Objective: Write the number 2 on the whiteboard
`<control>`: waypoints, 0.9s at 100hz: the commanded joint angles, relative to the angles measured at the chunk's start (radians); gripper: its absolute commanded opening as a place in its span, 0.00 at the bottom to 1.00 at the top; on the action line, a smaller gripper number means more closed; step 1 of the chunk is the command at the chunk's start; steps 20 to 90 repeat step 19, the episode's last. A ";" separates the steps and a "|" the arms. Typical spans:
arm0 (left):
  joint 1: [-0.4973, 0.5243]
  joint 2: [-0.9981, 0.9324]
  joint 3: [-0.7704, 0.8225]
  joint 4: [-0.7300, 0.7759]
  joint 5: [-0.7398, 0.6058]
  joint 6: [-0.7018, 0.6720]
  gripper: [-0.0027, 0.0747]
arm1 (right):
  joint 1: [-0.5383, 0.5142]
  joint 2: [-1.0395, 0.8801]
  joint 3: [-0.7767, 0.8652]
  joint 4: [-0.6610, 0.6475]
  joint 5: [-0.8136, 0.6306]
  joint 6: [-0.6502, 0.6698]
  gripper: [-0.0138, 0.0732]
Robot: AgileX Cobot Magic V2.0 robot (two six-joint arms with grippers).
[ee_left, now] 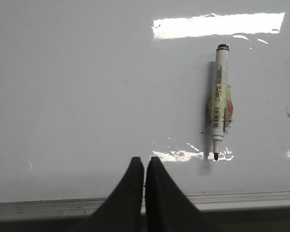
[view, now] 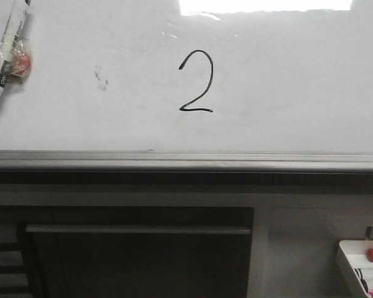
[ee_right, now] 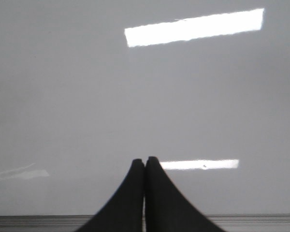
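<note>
— Cabinet front (view: 137, 248) closest in the front view; above its rail, the whiteboard (view: 286, 93) carries the number 2 (view: 196, 82), no gripper near it.

— Left wrist?

— Left gripper (ee_left: 144, 166) clenched, empty; marker (ee_left: 220, 101) lies beyond, off to one side.

— Right?

— Right gripper (ee_right: 144, 166) clenched, bare board ahead.

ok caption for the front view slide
A black 2 on the whiteboard, marker lying at its left edge.

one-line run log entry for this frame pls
task: number 2 drawn on whiteboard | marker uncapped, lying on board, unheld | left gripper shut, empty | right gripper shut, empty
</note>
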 commanded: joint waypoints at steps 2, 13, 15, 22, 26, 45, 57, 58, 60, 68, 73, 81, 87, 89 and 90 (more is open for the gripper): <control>0.003 -0.023 0.032 -0.008 -0.083 -0.008 0.01 | 0.002 -0.017 0.027 0.001 -0.087 -0.012 0.08; 0.003 -0.023 0.032 -0.008 -0.083 -0.008 0.01 | 0.002 -0.017 0.027 0.001 -0.087 -0.012 0.08; 0.003 -0.023 0.032 -0.008 -0.083 -0.008 0.01 | 0.002 -0.017 0.027 0.001 -0.087 -0.012 0.08; 0.003 -0.023 0.032 -0.008 -0.083 -0.008 0.01 | 0.002 -0.017 0.027 0.001 -0.087 -0.012 0.08; 0.003 -0.023 0.032 -0.008 -0.083 -0.008 0.01 | 0.002 -0.017 0.027 0.001 -0.087 -0.012 0.08; 0.003 -0.023 0.032 -0.008 -0.083 -0.008 0.01 | 0.002 -0.017 0.027 0.001 -0.087 -0.012 0.08; 0.003 -0.023 0.032 -0.008 -0.083 -0.008 0.01 | 0.002 -0.017 0.027 0.001 -0.087 -0.012 0.08; 0.003 -0.023 0.032 -0.008 -0.083 -0.008 0.01 | 0.002 -0.017 0.027 0.001 -0.087 -0.012 0.08; 0.003 -0.023 0.032 -0.008 -0.083 -0.008 0.01 | 0.002 -0.017 0.027 0.001 -0.087 -0.012 0.08; 0.003 -0.023 0.032 -0.008 -0.083 -0.008 0.01 | 0.002 -0.017 0.027 0.001 -0.087 -0.012 0.08; 0.003 -0.023 0.032 -0.008 -0.083 -0.008 0.01 | 0.002 -0.017 0.027 0.001 -0.087 -0.012 0.08; 0.003 -0.023 0.032 -0.008 -0.083 -0.008 0.01 | 0.002 -0.017 0.027 0.001 -0.087 -0.012 0.08; 0.003 -0.023 0.032 -0.008 -0.083 -0.008 0.01 | 0.002 -0.017 0.027 0.001 -0.087 -0.012 0.08; 0.003 -0.023 0.032 -0.008 -0.083 -0.008 0.01 | 0.002 -0.017 0.027 0.001 -0.087 -0.012 0.08; 0.003 -0.023 0.032 -0.008 -0.083 -0.008 0.01 | 0.002 -0.017 0.027 0.001 -0.087 -0.012 0.08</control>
